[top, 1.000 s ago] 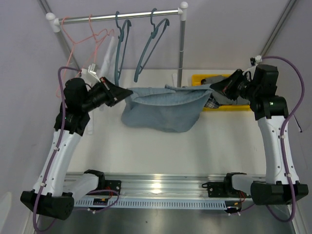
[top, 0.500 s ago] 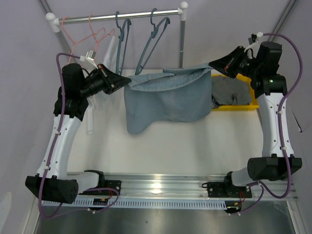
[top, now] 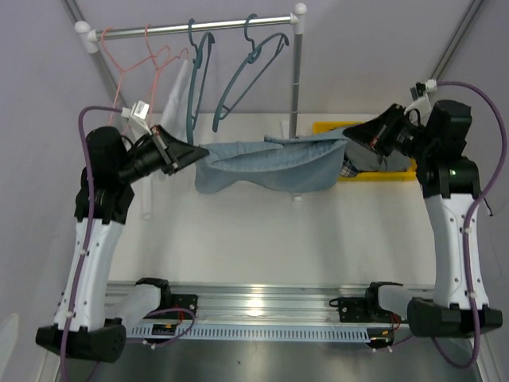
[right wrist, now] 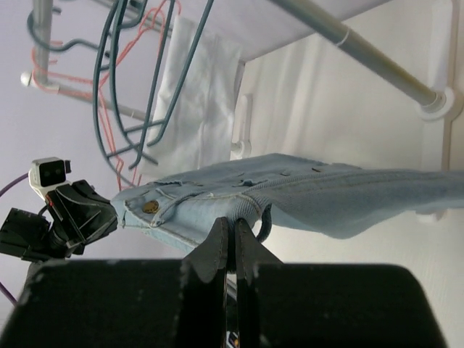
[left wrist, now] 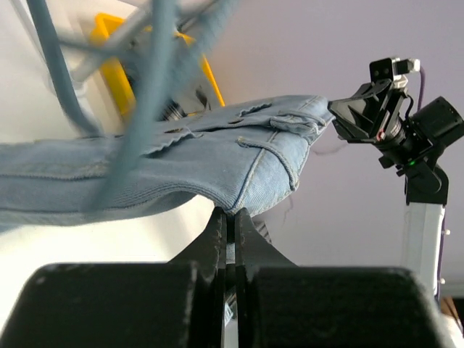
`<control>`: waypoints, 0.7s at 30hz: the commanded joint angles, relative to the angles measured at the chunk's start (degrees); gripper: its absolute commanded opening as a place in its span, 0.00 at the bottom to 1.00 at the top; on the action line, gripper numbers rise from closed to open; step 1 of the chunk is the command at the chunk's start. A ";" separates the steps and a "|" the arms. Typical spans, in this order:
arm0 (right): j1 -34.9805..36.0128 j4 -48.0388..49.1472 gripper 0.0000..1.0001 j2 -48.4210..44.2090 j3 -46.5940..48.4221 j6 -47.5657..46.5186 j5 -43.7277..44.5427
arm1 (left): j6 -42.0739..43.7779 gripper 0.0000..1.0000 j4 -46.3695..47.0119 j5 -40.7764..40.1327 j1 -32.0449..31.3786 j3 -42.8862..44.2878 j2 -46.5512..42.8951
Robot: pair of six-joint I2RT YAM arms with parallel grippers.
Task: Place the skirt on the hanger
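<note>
- Denim skirt, one, light blue: hangs stretched between the two hands above the table, just near of the clothes rail, on no hanger.
- Left hand: pressed together, pinching the skirt's left edge.
- Right hand: pressed together, pinching the waistband at its right end.
- Teal hangers: two, on the rail.
- Pink wire hangers: two, at the rail's left end.
- Yellow bin: one, far right, holding grey cloth.
</note>
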 commanded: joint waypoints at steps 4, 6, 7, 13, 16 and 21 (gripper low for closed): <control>-1.84 -6.25 0.00 -14.90 -1.86 -4.34 9.17 | 1.74 0.00 -3.59 -3.32 -1.06 -5.54 -15.26; -1.84 -8.11 0.00 -15.70 1.55 -4.26 9.62 | -0.46 0.00 -3.51 -4.10 -2.73 -5.37 -16.41; -1.84 -9.16 0.00 -15.53 2.62 -4.08 9.79 | -0.98 0.00 -4.11 -4.89 -2.82 -4.24 -17.20; -1.84 -2.96 0.00 -9.56 -0.42 -1.63 7.25 | -2.74 0.00 -2.82 -11.49 -2.73 -4.92 -14.66; -1.93 2.75 0.00 -5.34 -4.74 -1.27 6.81 | -5.03 0.00 4.04 -11.40 -2.82 -12.04 -11.42; -1.84 10.68 0.00 4.94 -11.43 -0.83 5.49 | -4.68 0.00 14.59 -10.54 -2.73 -17.93 0.61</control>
